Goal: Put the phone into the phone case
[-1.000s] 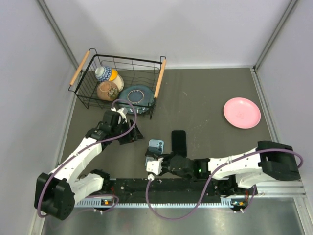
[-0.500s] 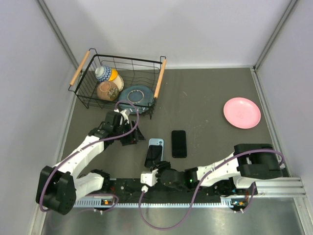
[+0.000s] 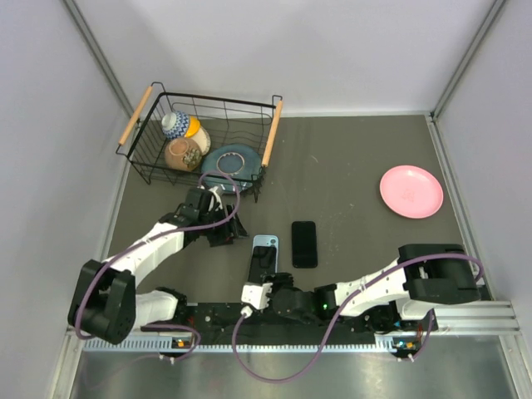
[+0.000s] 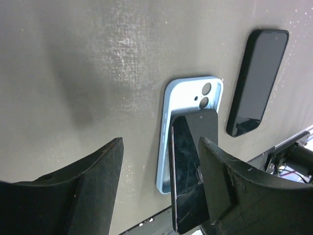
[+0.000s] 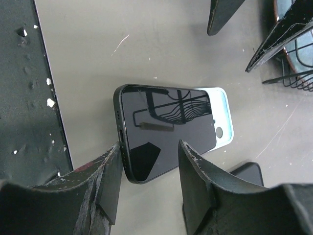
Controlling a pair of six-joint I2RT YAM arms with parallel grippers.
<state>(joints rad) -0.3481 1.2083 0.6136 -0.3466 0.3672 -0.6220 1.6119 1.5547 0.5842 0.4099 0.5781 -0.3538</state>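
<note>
Here the right gripper (image 5: 149, 147) is open at the near end of the phone (image 5: 166, 122), which lies tilted over the light-blue phone case (image 4: 188, 90) near the metal rail (image 5: 22, 98), with the left gripper (image 4: 161, 144) spread wide just left and a second phone (image 4: 257, 78) just right.

Dark grey table (image 3: 349, 166): a light-blue phone case (image 3: 268, 243) is laid flat just ahead of the right gripper (image 3: 257, 279), w/ the phone's (image 3: 259, 264) far end propped on it. A 2nd black phone (image 3: 303, 243) is laid flat beside the case, to that gripper's rt. A wire basket (image 3: 224, 125) is set just beyond the left gripper (image 3: 231, 229); a pink plate (image 3: 411, 191) is set well apart, far rt.
</note>
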